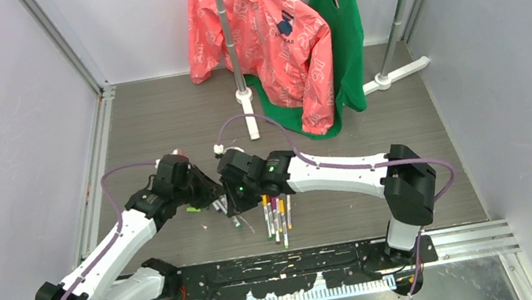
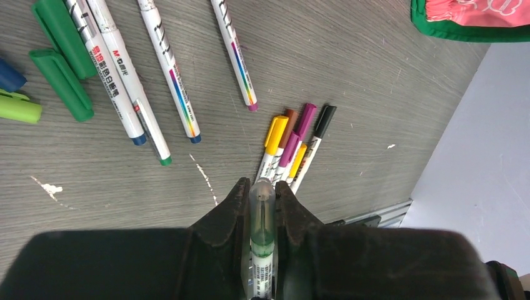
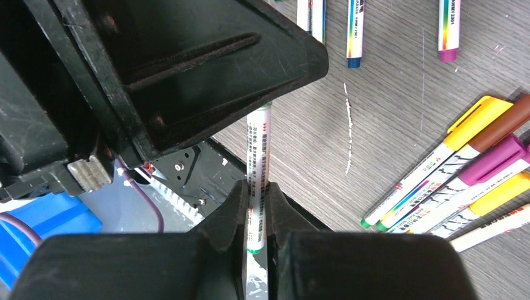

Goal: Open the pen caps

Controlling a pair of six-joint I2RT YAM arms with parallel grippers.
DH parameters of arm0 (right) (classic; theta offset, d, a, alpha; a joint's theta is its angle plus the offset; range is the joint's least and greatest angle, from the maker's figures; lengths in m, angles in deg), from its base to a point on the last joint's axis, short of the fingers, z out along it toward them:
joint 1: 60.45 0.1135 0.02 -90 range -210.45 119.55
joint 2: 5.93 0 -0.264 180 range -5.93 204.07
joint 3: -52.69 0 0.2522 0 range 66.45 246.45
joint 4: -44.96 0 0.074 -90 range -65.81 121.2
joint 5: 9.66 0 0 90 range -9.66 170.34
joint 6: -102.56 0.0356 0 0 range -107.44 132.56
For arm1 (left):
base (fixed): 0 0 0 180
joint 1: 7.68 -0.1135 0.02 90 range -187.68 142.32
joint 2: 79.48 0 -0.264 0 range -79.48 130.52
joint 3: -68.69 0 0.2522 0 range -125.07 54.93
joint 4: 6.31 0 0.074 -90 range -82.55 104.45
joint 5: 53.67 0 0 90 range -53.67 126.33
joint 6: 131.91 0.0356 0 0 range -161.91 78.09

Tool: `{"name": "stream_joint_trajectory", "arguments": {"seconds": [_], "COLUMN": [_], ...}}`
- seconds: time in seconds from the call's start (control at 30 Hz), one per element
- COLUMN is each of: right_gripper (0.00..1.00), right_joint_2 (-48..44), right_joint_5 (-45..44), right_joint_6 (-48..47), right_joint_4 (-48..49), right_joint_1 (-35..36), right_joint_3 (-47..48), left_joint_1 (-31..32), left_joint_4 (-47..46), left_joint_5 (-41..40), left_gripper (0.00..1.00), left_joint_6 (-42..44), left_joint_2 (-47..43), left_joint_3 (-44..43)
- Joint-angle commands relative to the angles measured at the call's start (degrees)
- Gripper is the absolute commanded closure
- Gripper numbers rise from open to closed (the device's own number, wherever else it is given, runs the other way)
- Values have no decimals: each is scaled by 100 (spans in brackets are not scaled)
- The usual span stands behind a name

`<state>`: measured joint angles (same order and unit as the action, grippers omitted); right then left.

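Both grippers hold one pen between them above the table. My left gripper [image 2: 262, 187] [image 1: 200, 184] is shut on its translucent green cap [image 2: 262, 215], which sits on the pen's end. My right gripper [image 3: 256, 190] [image 1: 232, 184] is shut on the same pen's white barrel [image 3: 257, 147]. Several capped pens [image 2: 294, 140] [image 3: 475, 169] [image 1: 277, 216] with yellow, brown, purple and black caps lie side by side. Uncapped pens [image 2: 169, 69] lie beside them. Loose green caps [image 2: 62, 84], a lime cap [image 2: 19, 107] and a blue cap [image 2: 9, 75] lie at the left.
A pink jacket [image 1: 262, 39] and a green garment [image 1: 345, 35] hang on a rack at the back, its pole [image 1: 228, 36] and white foot [image 1: 395, 76] on the table. A black rail [image 1: 296, 265] runs along the near edge. Walls close both sides.
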<state>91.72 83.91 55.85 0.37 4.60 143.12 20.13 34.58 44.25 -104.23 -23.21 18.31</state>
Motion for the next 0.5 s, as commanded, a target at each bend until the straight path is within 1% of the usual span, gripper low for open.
{"name": "stream_joint_trajectory", "arguments": {"seconds": [0.0,0.2,0.47], "right_gripper": [99,99,99], "right_joint_2": [-171,-294,-891], "right_joint_5": [82,40,-26], "right_joint_6": [-86,-37,191], "right_joint_4": [283,312,493], "right_joint_1": [-24,-21,-16], "right_joint_3": [31,-241,-1177], "left_joint_1": [31,29,-39], "left_joint_4": [28,-17,-265], "left_joint_5": [-41,-167,-337], "left_gripper": [100,100,100], "left_joint_6": [118,44,-114], "left_joint_2": [7,-10,225], "left_joint_3": [-344,-370,-407]}}
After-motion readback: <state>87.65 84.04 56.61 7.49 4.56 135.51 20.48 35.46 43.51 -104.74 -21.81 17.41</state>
